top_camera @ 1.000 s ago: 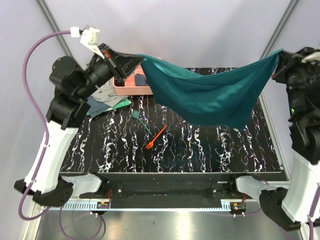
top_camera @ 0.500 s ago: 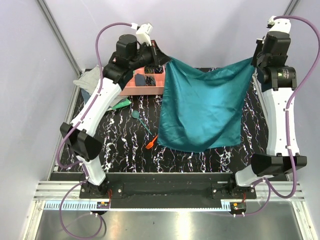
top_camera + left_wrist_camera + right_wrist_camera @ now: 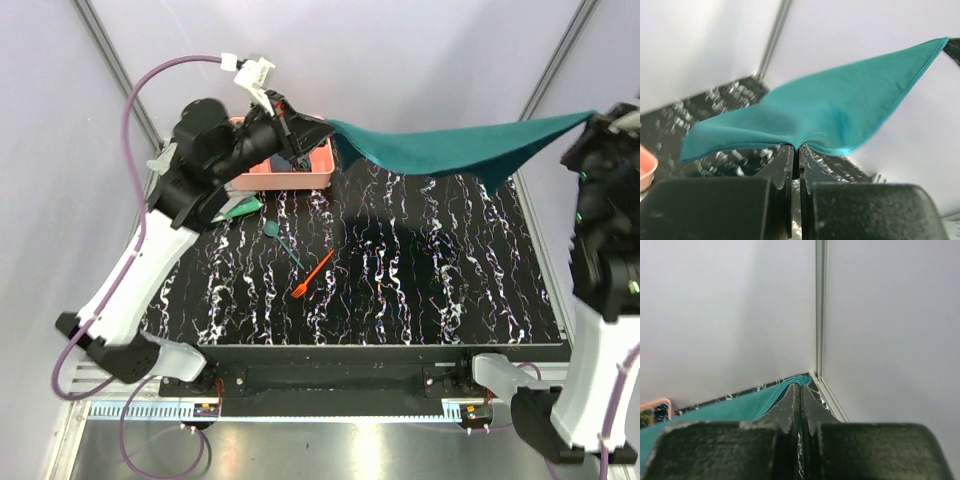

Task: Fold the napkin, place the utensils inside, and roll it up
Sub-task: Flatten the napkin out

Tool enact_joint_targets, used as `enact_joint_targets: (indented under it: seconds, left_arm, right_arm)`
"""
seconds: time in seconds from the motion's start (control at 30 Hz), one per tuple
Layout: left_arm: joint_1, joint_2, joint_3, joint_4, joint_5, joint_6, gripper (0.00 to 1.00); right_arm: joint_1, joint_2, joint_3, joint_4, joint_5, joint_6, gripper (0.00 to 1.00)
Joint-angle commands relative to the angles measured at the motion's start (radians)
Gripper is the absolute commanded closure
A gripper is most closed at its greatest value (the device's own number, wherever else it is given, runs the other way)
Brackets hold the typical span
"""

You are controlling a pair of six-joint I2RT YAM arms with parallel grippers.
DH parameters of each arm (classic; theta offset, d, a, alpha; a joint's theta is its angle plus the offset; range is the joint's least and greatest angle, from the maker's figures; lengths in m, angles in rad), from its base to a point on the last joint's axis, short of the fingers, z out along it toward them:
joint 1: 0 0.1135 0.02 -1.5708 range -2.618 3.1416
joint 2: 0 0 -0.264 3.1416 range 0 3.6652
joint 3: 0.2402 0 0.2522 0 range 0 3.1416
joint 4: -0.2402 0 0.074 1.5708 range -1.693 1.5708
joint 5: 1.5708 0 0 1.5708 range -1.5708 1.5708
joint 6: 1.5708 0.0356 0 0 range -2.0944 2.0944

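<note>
1. Napkin (image 3: 450, 150): teal, up in the air and off the surface (image 3: 420, 290). It's pulled into a long band across the far side, approx 11 to 2 o'clock, sagging a bit mid-span.
2. L hand (image 3: 322, 128): clamped on the napkin's left corner. The wrist cam shows the fingers pressed together w/ the hem pinched between them.
3. R hand (image 3: 590, 120): fingers closed tight on the opposite corner, high at the 2 o'clock side. The wrist cam shows the teal edge nipped at the tips.
4. Pink tray (image 3: 300, 178): sits at approx 11 o'clock on the surface, right under the L hand. There are dark bits inside, mostly hidden by the L arm (image 3: 200, 160); can't tell what they are.
5. Fork (image 3: 313, 273): orange, lying flat near centre, slightly to 9 o'clock, not in any container.
6. Spoon (image 3: 280, 240): slim, teal, just at the fork's 10 o'clock, lying on bare surface.
7. Green cloth (image 3: 240, 207): on the surface at the tray's 7 o'clock.
8. Grey cloth (image 3: 163, 160): a bit peeks out past the L arm at 9 o'clock.
</note>
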Motion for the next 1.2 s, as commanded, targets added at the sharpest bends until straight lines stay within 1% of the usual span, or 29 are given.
enact_joint_targets:
  seconds: [0.0,0.1,0.2,0.3,0.33,0.4,0.43,0.47,0.5,0.53,0.6,0.63,0.67,0.7,0.73,0.77,0.8,0.83,0.87,0.9,0.93,0.97,1.0,1.03,1.07,1.1,1.13,1.17]
  left_arm:
    - [-0.053,-0.098,-0.025,0.074,-0.065,0.034,1.0]
    - [-0.076,-0.127,-0.018,0.071,-0.081,0.035,1.0]
    - [-0.087,-0.126,0.002,0.071,-0.092,0.042,1.0]
    - [-0.087,-0.065,0.05,0.036,-0.122,0.068,1.0]
    - [-0.084,-0.039,0.092,0.019,-0.133,0.081,1.0]
    - [-0.072,0.053,0.13,-0.001,-0.127,0.094,1.0]
    - [-0.032,0.089,0.156,0.006,-0.096,0.077,1.0]
    - [-0.009,0.163,0.169,0.014,-0.058,0.025,1.0]
    - [0.012,0.204,0.183,0.032,-0.003,0.002,1.0]
    - [0.046,0.286,0.221,0.035,0.01,-0.014,1.0]
    - [0.072,0.378,0.293,0.051,0.036,-0.04,1.0]
    - [0.1,0.484,0.323,0.057,0.049,-0.053,1.0]
    - [0.112,0.542,0.359,0.061,0.066,-0.088,1.0]
    - [0.139,0.604,0.44,0.069,0.097,-0.109,1.0]
    - [0.152,0.724,0.481,0.075,0.108,-0.127,1.0]
    - [0.164,0.782,0.514,0.089,0.12,-0.177,1.0]
    - [0.176,0.836,0.56,0.142,0.155,-0.207,1.0]
    - [0.195,0.923,0.574,0.176,0.171,-0.234,0.96]
    - [0.203,0.958,0.585,0.21,0.181,-0.277,0.91]
    - [0.206,0.988,0.593,0.272,0.194,-0.29,0.72]
    - [0.209,1.023,0.593,0.294,0.197,-0.296,0.58]
    - [0.209,1.032,0.593,0.313,0.194,-0.291,0.39]
    - [0.206,1.034,0.579,0.315,0.197,-0.282,0.21]
    - [0.204,1.019,0.562,0.339,0.195,-0.27,0.13]
    - [0.2,1.002,0.539,0.363,0.195,-0.244,0.1]
    - [0.197,0.977,0.468,0.386,0.194,-0.23,0.06]
    - [0.19,0.915,0.422,0.414,0.191,-0.219,0.02]
    - [0.186,0.879,0.376,0.466,0.188,-0.196,0.01]
  right_arm:
    - [-0.001,-0.043,0.079,-0.012,-0.064,0.01,1.0]
    - [-0.001,-0.027,0.154,-0.093,-0.104,0.035,1.0]
    - [-0.001,0.0,0.171,-0.098,-0.107,0.047,1.0]
    - [-0.003,0.083,0.153,-0.082,-0.05,0.041,1.0]
    - [-0.003,0.101,0.137,-0.068,-0.008,0.03,1.0]
    - [-0.001,0.163,0.07,-0.011,0.025,0.0,1.0]
    - [-0.001,0.183,0.046,0.007,0.039,-0.008,1.0]
    - [-0.001,0.204,0.003,0.023,0.043,-0.011,1.0]
    - [-0.036,0.245,-0.02,0.058,0.048,-0.014,1.0]
    - [-0.046,0.265,-0.045,0.083,0.051,-0.014,1.0]
    - [-0.091,0.342,-0.116,0.167,0.03,-0.013,1.0]
    - [-0.107,0.376,-0.128,0.188,0.01,-0.011,1.0]
    - [-0.124,0.417,-0.14,0.213,-0.001,-0.016,1.0]
    - [-0.145,0.51,-0.136,0.253,-0.015,-0.022,1.0]
    - [-0.156,0.564,-0.127,0.271,-0.036,-0.027,1.0]
    - [-0.164,0.621,-0.092,0.284,-0.045,-0.034,1.0]
    - [-0.17,0.738,-0.064,0.303,-0.055,-0.039,1.0]
    - [-0.182,0.799,-0.03,0.305,-0.077,-0.039,1.0]
    - [-0.187,0.86,0.046,0.307,-0.091,-0.042,1.0]
    - [-0.193,0.975,0.088,0.304,-0.11,-0.045,1.0]
    - [-0.196,1.031,0.131,0.299,-0.142,-0.048,1.0]
    - [-0.198,1.08,0.219,0.288,-0.159,-0.053,0.78]
    - [-0.198,1.17,0.27,0.243,-0.188,-0.057,0.57]
    - [-0.198,1.21,0.322,0.21,-0.24,-0.06,0.38]
    - [-0.198,1.244,0.429,0.171,-0.261,-0.054,0.29]
    - [-0.198,1.287,0.471,0.099,-0.284,-0.048,0.23]
    - [-0.198,1.29,0.494,0.077,-0.308,-0.039,0.21]
    - [-0.198,1.28,0.477,0.068,-0.317,-0.018,0.21]
